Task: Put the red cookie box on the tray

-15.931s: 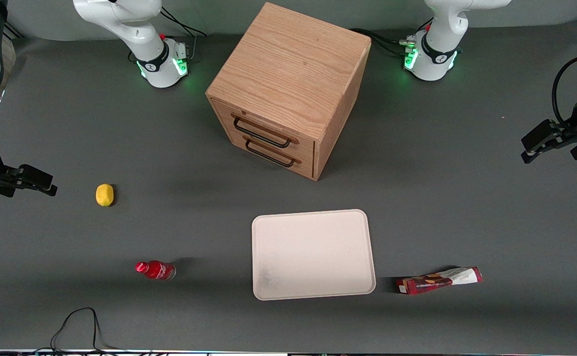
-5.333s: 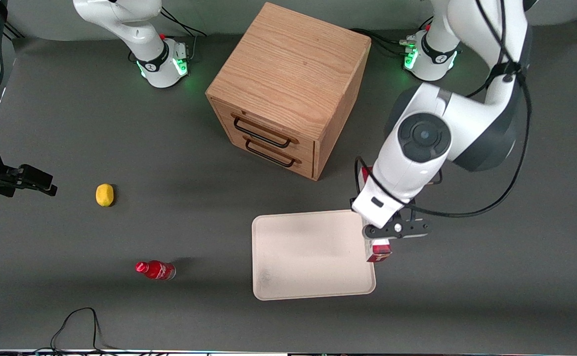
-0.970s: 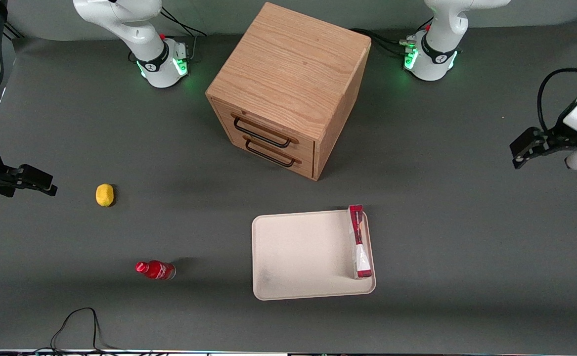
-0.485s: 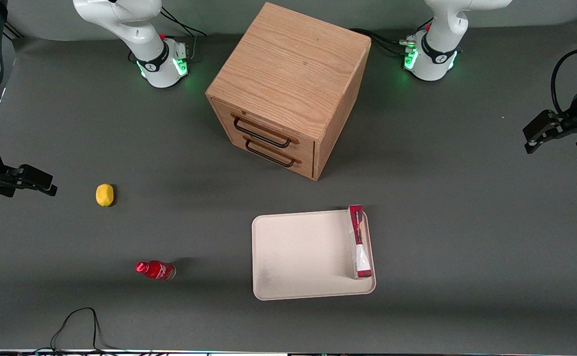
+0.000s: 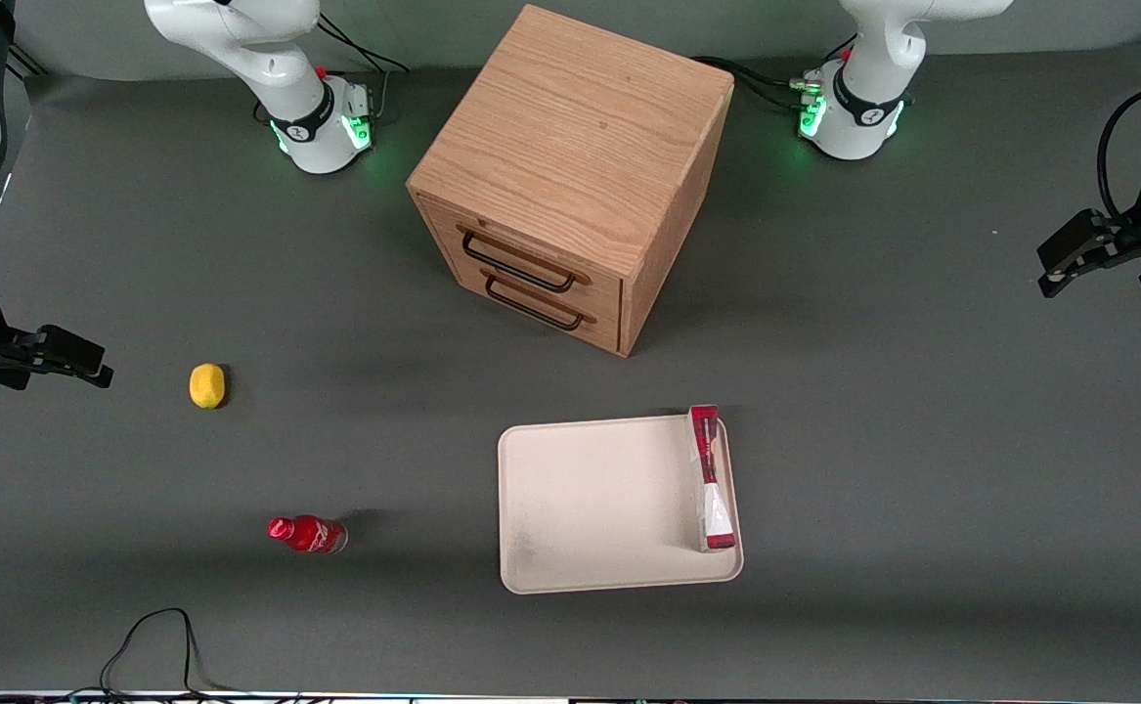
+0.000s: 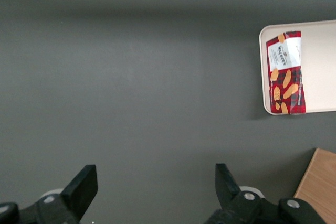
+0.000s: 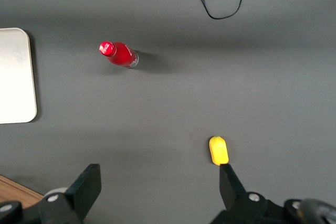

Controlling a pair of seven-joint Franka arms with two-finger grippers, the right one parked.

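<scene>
The jaws stood wide apart and held nothing, the black two-finger gripper (image 6: pixel 152 192) hanging above bare matte grey table (image 5: pixel 922 440) at the working arm's end, well apart from the tray. The long, slim dark-red cardboard cookie box (image 5: pixel 708 477) with its white end stood on its long narrow side inside the cream, round-cornered, low-rimmed tray (image 5: pixel 590 508), along the short edge nearest that arm.

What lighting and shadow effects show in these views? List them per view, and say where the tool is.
Front view: green light glows on the arm bases; the wooden cabinet casts a soft shadow, as does the red bottle. Left wrist view: even light, the red cookie box sharp on the tray; the tool open, apart from both.
</scene>
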